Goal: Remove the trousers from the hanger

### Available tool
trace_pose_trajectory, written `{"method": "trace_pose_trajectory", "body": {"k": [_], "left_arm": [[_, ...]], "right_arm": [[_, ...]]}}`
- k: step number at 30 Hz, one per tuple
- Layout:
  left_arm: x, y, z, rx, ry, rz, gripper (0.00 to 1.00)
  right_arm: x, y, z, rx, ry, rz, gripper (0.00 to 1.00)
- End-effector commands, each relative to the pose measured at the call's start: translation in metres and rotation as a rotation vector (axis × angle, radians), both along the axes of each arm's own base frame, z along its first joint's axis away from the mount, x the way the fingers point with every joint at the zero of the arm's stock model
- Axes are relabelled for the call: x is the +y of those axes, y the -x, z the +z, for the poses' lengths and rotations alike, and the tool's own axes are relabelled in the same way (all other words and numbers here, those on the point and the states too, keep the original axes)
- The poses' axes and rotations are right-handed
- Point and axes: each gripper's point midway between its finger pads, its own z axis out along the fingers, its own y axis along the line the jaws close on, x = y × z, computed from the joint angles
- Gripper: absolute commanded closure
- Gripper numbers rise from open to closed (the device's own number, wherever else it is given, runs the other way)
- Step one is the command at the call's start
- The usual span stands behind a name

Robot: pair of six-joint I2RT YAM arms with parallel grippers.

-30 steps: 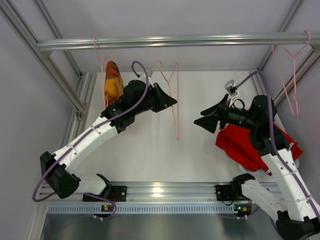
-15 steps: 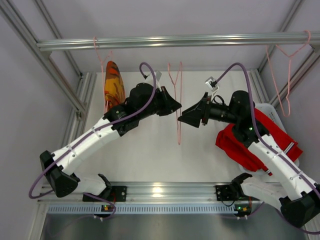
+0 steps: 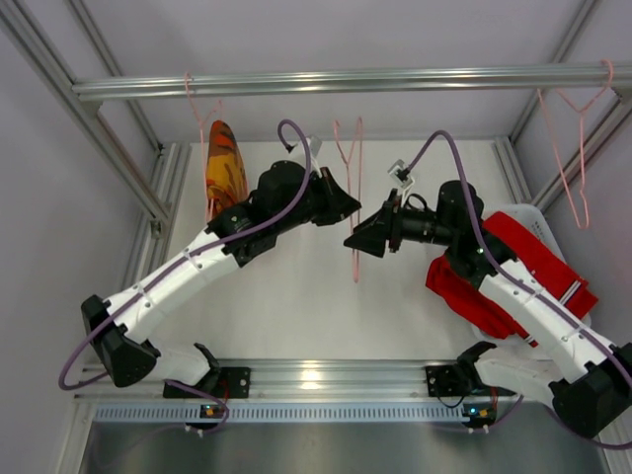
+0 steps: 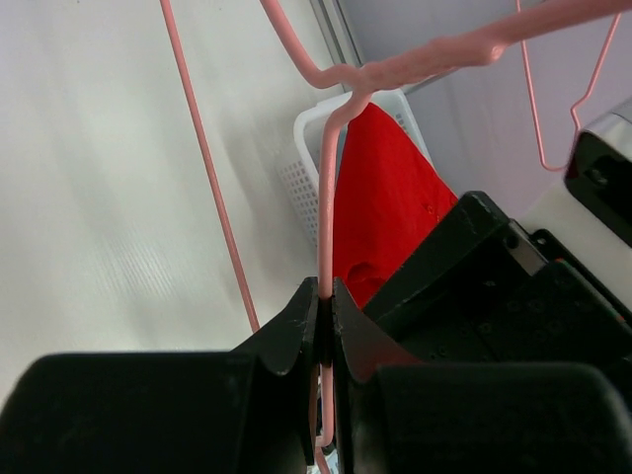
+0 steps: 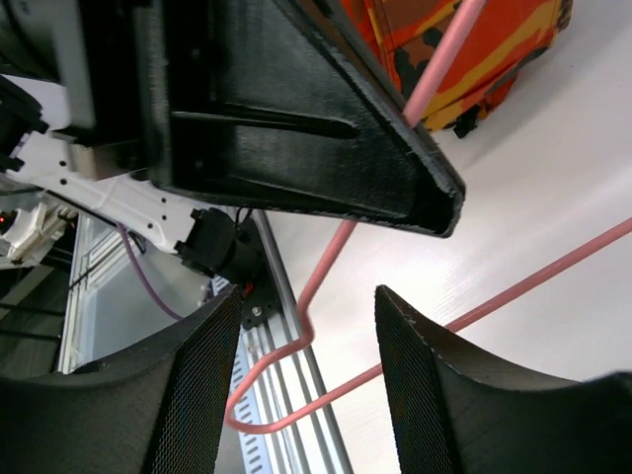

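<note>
From above, my left pincer (image 3: 346,208) is clamped on the wire of the middle hanger (image 3: 347,158), off the rail, with 2 other pink ones on the rail (image 3: 395,79). I judge this hold carries it in the air. My right pincer (image 3: 355,240) sits opposite and just below, jaws apart around the lower wire. This hanger is bare. The orange patterned trousers (image 3: 224,163) hang on the left hanger (image 3: 197,111), so that pair is not yet off. The red trousers (image 3: 513,267) lie heaped beside my right arm. I see no light blue pair.

At my left wrist, my 2 fingers (image 4: 296,326) press together with the pink wire pinched between them. The wire rises straight from the pinch to a bend. Beyond it, the red trousers fill the white basket (image 4: 301,168). My right pincer's black body crowds in close on the right.

At my right wrist, my fingers (image 5: 188,395) stand apart with the wire in the gap, touching neither as far as I can tell. My left pincer looms just above, so a bump between the 2 is the risk.
</note>
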Motion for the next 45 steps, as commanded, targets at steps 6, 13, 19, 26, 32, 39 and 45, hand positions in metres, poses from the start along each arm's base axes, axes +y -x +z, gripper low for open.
{"method": "trace_pose_trajectory", "body": {"k": [6,13,19,26,32,39,45], "left_arm": [[-0.011,-0.001,0.034,-0.077,0.08,-0.013,1.0],[-0.007,-0.002,0.031,-0.081,0.064,0.001,1.0],[-0.002,0.002,0.027,-0.115,0.042,-0.018,0.29],[0.01,0.004,0.038,-0.197,0.029,-0.027,0.01],[0.016,0.019,0.07,-0.362,0.069,-0.101,0.01],[0.025,0.032,0.107,-0.503,0.101,-0.155,0.01],[0.032,0.04,0.103,-0.536,0.064,-0.179,0.01]], "right_arm": [[0.02,-0.007,0.017,-0.092,-0.019,0.057,0.55],[0.016,-0.002,0.035,-0.118,-0.048,0.043,1.0],[-0.006,0.009,0.048,-0.048,-0.08,0.012,1.0],[-0.043,0.029,0.048,0.019,-0.096,-0.052,1.0],[-0.061,0.031,0.032,0.085,-0.111,-0.086,1.0],[-0.071,0.02,0.021,0.107,-0.082,-0.142,1.0],[-0.108,0.005,0.032,0.012,-0.036,-0.333,1.0]]}}
